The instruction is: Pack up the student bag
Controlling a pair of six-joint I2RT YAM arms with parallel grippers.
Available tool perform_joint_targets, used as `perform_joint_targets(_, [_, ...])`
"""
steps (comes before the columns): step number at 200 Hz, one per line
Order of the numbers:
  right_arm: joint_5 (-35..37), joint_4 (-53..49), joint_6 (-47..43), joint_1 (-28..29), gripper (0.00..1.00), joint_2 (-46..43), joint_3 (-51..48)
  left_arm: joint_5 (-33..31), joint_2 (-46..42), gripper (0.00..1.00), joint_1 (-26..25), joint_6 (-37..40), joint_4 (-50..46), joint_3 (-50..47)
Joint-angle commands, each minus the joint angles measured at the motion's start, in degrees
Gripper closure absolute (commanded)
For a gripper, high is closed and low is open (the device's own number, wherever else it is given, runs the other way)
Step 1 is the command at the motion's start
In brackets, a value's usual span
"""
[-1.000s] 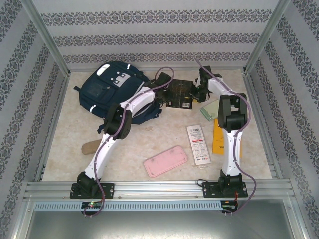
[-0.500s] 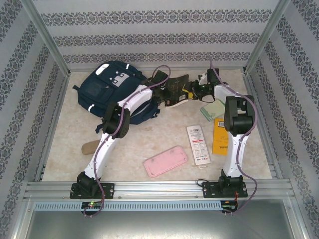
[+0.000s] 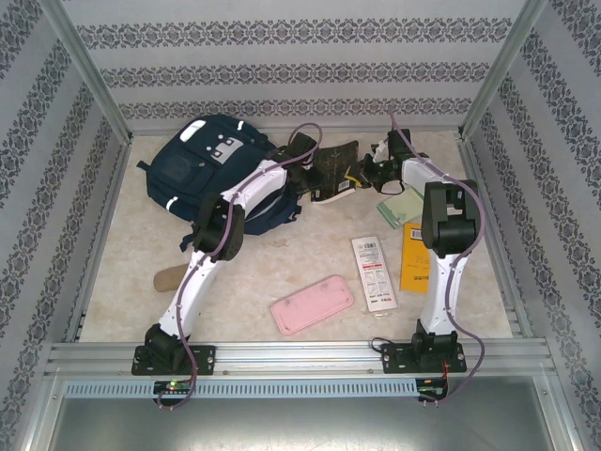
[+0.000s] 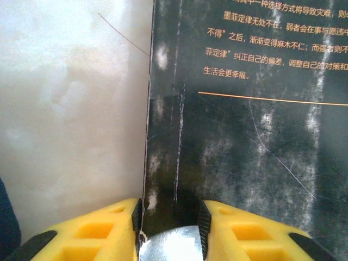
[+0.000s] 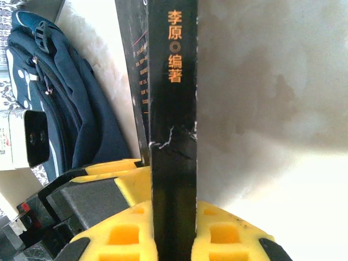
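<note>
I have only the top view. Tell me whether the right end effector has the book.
Observer: Yes. In the right wrist view the right end effector is shut on the book, with a finger pressed on each side of the spine.
Operator: Now report the left end effector.
Observer: In the left wrist view the left end effector has its fingers apart over the cover's left edge. No clamp on the book shows there.
</note>
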Motion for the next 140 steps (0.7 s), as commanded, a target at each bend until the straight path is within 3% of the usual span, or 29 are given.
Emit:
perform_joint_targets(1, [-0.7, 2.9, 0.4, 0.5, 1.00, -5.6, -1.5, 2.9, -6.1, 0.60, -0.7, 2.8, -4.5, 1.8])
perform_joint_targets(41, [-1.2, 7.3, 3.9, 0.5, 1.00, -10.9, -4.8, 0.9, -14.2, 0.55, 0.6, 8.8, -10.5, 1.5])
perform_joint_targets(102, [-0.6, 12.1, 7.4, 1.7, 1.00, -18.9, -12.4, -13.8, -25.1, 0.55, 4.7, 24.2, -17.8, -13.1])
perform_joint_targets(140, [0.9, 12.9, 8.2, 3.3, 1.00, -23.2, -16.6, -22.1, -25.6, 0.53, 4.9, 33.2, -18.6, -19.8])
